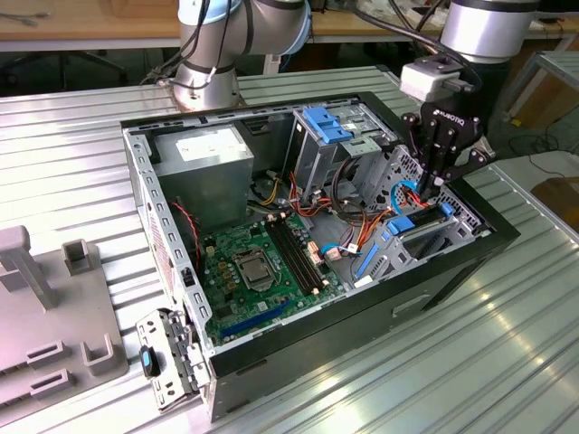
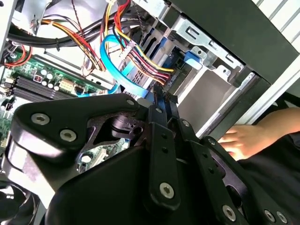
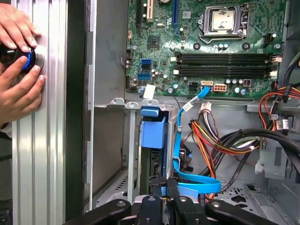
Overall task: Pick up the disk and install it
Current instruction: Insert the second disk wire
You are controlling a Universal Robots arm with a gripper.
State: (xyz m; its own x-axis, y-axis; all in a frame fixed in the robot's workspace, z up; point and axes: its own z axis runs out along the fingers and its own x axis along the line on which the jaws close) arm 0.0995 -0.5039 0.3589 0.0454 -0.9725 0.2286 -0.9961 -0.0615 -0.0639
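The disk (image 1: 423, 219), dark with a bright blue carrier, sits edge-on in the drive bay at the front of the open computer case (image 1: 470, 244). In the first wrist view its blue carrier end (image 3: 153, 133) lies along the bay wall. In the second wrist view a blue tab (image 2: 194, 57) of it shows in the grey cage. My gripper (image 1: 431, 190) hangs over the bay from above. Its black fingertips (image 3: 154, 185) stand close together, pinched on the disk's near edge, as the gripper (image 2: 164, 96) also shows in the second wrist view.
A blue flat cable (image 3: 180, 140) and a bundle of coloured wires (image 3: 206, 136) run right beside the fingers. The motherboard (image 1: 262, 262) and power supply (image 1: 204, 154) fill the case. A person's hands (image 3: 18, 89) hold a dark knob (image 3: 14, 54) outside the case wall. A grey fixture (image 1: 45, 316) lies at the exterior view's left.
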